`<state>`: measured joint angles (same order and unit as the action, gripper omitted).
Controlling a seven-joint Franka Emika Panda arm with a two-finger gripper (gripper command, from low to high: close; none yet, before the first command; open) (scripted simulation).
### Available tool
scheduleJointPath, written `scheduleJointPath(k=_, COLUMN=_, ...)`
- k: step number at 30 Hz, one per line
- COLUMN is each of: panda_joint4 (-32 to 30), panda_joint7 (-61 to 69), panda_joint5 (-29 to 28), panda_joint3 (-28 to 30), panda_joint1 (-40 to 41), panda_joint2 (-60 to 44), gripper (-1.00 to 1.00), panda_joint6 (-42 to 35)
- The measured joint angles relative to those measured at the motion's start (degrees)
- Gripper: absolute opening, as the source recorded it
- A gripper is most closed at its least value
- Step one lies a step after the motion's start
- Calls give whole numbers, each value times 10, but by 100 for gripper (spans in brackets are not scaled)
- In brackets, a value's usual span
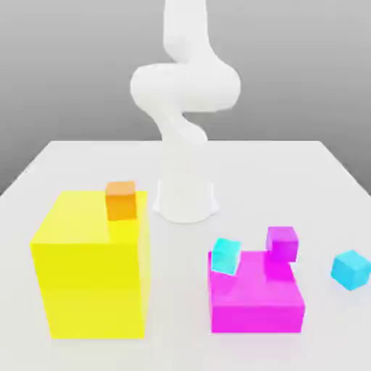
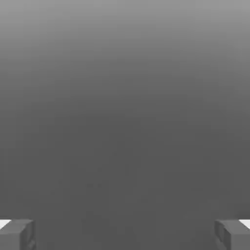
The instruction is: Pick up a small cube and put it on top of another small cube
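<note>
We record the small cube (image 1: 351, 269) on the table (image 1: 72, 163); pincer (image 2: 125, 234) fingers apart, seemingly nowhere near it.

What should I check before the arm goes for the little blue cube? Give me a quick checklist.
1. Gripper open, nothing between the fingers: ok.
2. Sky-blue cube alone on the table, at the exterior view's right: ok.
3. Room around it: the magenta block stands apart: ok.
4. Not mistaken for the turquoise cube at the magenta block's corner: ok.
5. Hand lined up over the cube: not yet.
6. Which cube to stack on: cannot tell.
</note>
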<state>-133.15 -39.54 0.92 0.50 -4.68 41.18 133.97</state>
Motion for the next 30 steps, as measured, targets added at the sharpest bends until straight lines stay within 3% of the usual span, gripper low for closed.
scheduleJointPath(k=8, panda_joint4=-44, panda_joint7=207, panda_joint5=33, panda_joint3=1, panda_joint1=-140, panda_joint2=-151, gripper=0, panda_joint6=70)
scheduleJointPath(k=18, panda_joint4=-99, panda_joint7=445, panda_joint5=55, panda_joint3=-50, panda_joint1=-264, panda_joint2=-336, gripper=0, panda_joint6=157)
scheduleJointPath(k=26, panda_joint4=-143, panda_joint7=570, panda_joint5=-21, panda_joint3=-92, panda_joint1=-353, panda_joint2=-482, gripper=0, panda_joint6=228)
scheduleJointPath(k=30, panda_joint4=-141, panda_joint7=567, panda_joint5=-71, panda_joint3=-77, panda_joint1=-379, panda_joint2=-562, gripper=0, panda_joint6=282)
